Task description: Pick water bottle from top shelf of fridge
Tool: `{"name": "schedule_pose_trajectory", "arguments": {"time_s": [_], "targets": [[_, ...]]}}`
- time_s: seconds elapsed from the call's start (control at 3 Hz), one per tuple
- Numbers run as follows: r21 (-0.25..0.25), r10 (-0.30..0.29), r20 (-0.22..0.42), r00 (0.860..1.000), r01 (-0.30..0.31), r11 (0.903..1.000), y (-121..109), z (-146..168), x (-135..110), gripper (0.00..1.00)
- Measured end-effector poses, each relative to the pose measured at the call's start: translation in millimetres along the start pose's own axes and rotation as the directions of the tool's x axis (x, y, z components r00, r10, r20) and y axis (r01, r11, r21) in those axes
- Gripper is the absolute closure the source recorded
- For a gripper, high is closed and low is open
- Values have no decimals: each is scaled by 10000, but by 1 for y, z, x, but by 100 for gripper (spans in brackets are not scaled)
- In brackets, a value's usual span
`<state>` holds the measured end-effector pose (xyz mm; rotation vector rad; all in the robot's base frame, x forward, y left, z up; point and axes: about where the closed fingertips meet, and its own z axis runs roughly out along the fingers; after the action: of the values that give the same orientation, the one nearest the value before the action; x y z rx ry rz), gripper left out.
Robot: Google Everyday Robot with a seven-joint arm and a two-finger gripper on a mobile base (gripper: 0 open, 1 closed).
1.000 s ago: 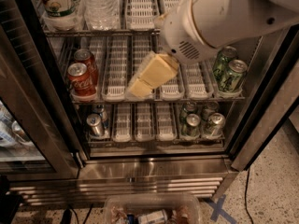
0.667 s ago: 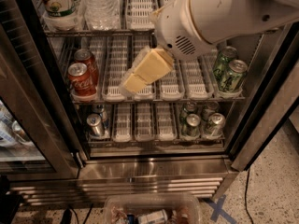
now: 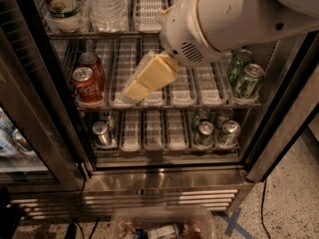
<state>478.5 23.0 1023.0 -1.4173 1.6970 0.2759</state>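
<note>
The tall clear ribbed plastic water bottle (image 3: 106,4) stands at the upper left of the frame on the top shelf (image 3: 149,6), a grey wire rack with long white slotted lanes. Only the bottle's lower body shows. Just to its left stands a white-and-green printed bottle (image 3: 62,1). The white robot arm (image 3: 234,14) reaches in from the upper right, and its pale yellow hand (image 3: 130,92) hangs at the centre of the frame, angled down and to the left, before the middle rack and well below the water bottle. Seen side-on, the hand may be apart or together; I cannot tell which. Red cola cans (image 3: 87,81) sit left of the hand and green cans (image 3: 244,73) sit right of it. Silver-topped cans (image 3: 214,131) stand only at the sides of the lowest rack, above the large commercial fridge's shiny steel base (image 3: 159,180).
</note>
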Motion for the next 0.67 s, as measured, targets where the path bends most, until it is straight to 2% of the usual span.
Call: {"name": "schedule_pose_trajectory", "arguments": {"time_s": [0.33, 0.67], "targets": [[538, 474, 395, 9981, -495, 9973, 31, 12, -20, 0], [1387, 616, 683, 9958, -706, 9878, 54, 31, -48, 0]]}}
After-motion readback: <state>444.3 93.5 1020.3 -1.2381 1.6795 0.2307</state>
